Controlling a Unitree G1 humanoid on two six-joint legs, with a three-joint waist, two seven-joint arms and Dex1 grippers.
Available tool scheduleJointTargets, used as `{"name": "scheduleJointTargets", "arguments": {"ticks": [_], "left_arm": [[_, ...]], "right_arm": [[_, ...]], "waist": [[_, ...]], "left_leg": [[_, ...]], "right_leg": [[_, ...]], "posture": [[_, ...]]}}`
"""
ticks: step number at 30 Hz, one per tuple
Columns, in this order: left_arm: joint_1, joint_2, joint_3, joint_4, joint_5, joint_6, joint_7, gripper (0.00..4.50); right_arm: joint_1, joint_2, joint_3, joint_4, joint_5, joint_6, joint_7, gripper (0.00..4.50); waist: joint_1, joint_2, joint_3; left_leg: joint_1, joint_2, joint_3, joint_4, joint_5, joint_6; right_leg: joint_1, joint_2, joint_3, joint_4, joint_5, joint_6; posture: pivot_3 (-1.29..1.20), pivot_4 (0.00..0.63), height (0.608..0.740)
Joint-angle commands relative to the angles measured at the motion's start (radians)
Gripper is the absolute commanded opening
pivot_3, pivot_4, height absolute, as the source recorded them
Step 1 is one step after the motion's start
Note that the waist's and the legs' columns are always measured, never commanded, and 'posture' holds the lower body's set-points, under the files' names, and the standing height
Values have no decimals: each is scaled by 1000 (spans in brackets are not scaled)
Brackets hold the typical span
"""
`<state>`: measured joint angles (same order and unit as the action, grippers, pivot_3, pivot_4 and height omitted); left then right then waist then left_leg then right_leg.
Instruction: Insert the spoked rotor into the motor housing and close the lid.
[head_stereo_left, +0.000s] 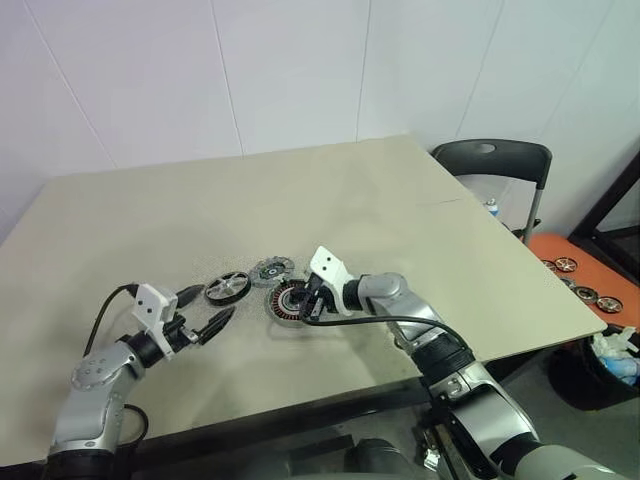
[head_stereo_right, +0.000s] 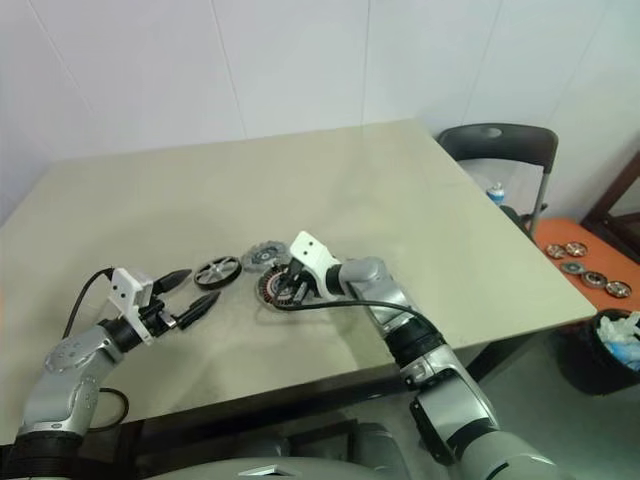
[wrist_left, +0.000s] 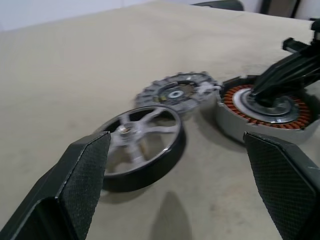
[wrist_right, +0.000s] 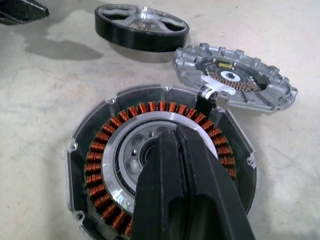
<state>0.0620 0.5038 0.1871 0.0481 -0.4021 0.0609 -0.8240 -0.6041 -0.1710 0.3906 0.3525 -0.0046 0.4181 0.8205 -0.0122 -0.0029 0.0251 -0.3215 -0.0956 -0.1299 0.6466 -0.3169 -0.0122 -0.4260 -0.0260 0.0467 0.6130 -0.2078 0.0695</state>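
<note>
The spoked rotor (head_stereo_left: 227, 286), a black ring with silvery spokes, lies flat on the table, also seen close up as the rotor (wrist_left: 142, 142). Beside it rests the silver-grey lid (head_stereo_left: 272, 269) with its notched edge, leaning against the motor housing (head_stereo_left: 290, 301). The housing (wrist_right: 160, 165) shows copper windings around a silvery metal centre. My right gripper (head_stereo_left: 307, 300) is shut, its fingers (wrist_right: 185, 195) pressed down into the housing's centre. My left gripper (head_stereo_left: 203, 310) hangs open a short way left of the rotor, nothing between its fingers (wrist_left: 80, 175).
The parts sit near the front middle of a beige table (head_stereo_left: 300, 200). A dark chair (head_stereo_left: 495, 165) stands at the far right corner. Several more motor parts lie on an orange surface (head_stereo_left: 590, 270) to the right, beyond the table edge.
</note>
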Motion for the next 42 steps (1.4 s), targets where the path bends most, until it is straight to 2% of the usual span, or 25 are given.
{"name": "scheduleJointTargets", "arguments": {"ticks": [1, 8, 12, 17, 20, 25, 33, 37, 42], "left_arm": [[-27, 5, 2, -36, 5, -11, 6, 4500], [-41, 14, -1, -42, 8, -7, 7, 4500], [-43, 16, -3, -46, 12, -6, 6, 4500], [-44, 17, -3, -48, 15, -4, 7, 4500], [-45, 17, -5, -50, 18, -4, 7, 4500], [-47, 13, -10, -51, 23, -3, 8, 4500], [-58, 12, -18, -50, 28, -1, 12, 4500], [-59, 11, -21, -50, 29, -1, 14, 4500], [-62, 9, -29, -49, 28, 1, 14, 4500]], "right_arm": [[-2, -23, 41, 23, -56, 9, -9, 34], [-25, -40, 62, 60, -112, 14, -48, 34], [0, -97, 143, 19, -141, 47, 44, 34], [22, -149, 186, -34, -137, 75, 130, 34], [19, -139, 166, -22, -136, 63, 104, 34], [-26, -43, 55, 44, -114, 48, -51, 34], [-11, -65, 98, 45, -132, 46, -3, 34], [-50, -12, 9, 91, -101, -14, -111, 34], [-61, 31, -71, 88, -6, 7, -88, 34]], "waist": [[0, 0, 0], [1, 0, -1], [4, 0, -1], [9, 1, -2], [20, 0, -2], [20, -1, -3], [15, 2, 0], [5, 1, 0], [2, 2, 6]], "left_leg": [[1, 0, 0, 0, 0, 0], [2, 0, 0, 1, 0, 0], [3, 0, 0, 2, 0, 0], [3, -1, -1, 1, 0, 0], [3, -1, -1, 1, 0, 1], [4, 0, -1, 1, 0, 0], [18, 4, 0, 1, -1, -3], [17, 4, 0, 1, 0, -1], [16, 4, 0, 1, 0, -1]], "right_leg": [[1, 0, 0, 0, 0, 0], [2, 0, 0, 0, 0, 0], [4, 0, 0, 0, 0, 0], [5, -1, -1, -1, -2, 3], [5, -1, -2, -1, -2, 4], [5, 0, -2, 0, -2, 3], [21, 0, -5, -1, -6, 0], [21, 0, -5, -2, -6, 1], [20, 0, -5, -1, -6, 1]], "posture": [[0, 0, 740], [0, 0, 740], [0, 0, 740], [0, 0, 740], [0, 0, 740], [0, 0, 740], [0, 0, 740], [0, 0, 740], [0, 0, 740]]}}
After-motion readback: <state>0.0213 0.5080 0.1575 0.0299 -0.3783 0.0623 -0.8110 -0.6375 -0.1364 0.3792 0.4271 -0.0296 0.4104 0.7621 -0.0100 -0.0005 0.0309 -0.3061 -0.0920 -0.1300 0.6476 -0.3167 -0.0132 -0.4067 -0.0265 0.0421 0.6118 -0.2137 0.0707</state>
